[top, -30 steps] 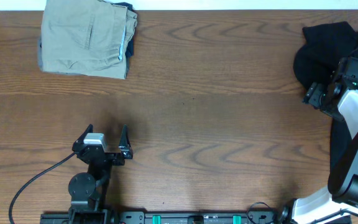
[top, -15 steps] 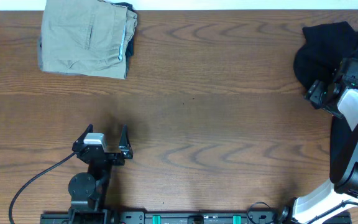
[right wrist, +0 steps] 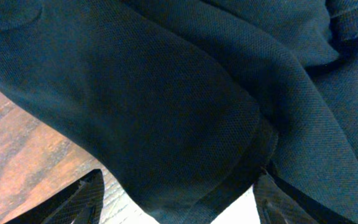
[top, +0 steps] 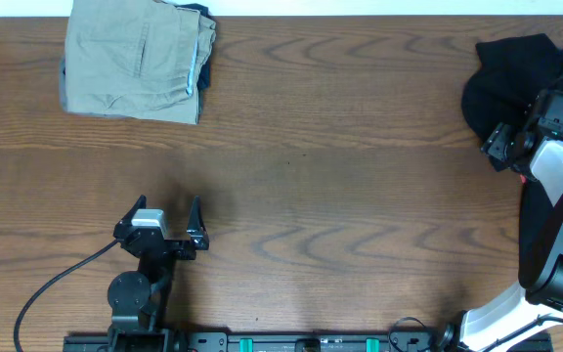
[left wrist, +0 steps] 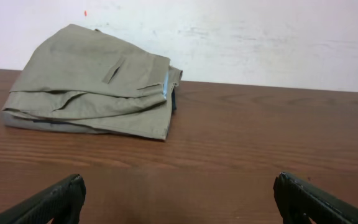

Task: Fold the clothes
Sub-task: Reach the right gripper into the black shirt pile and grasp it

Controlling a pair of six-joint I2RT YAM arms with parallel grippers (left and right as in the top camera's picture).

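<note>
The left arm is finished in matte black, with a round joint housing near its base and a silver-grey block at the wrist. A thin black cable is attached to it. The left gripper is fitted with two tapered black fingers. The right arm is clad in glossy white shells joined by black links, and a small green light is seen on its black wrist module. The right gripper is likewise black.
</note>
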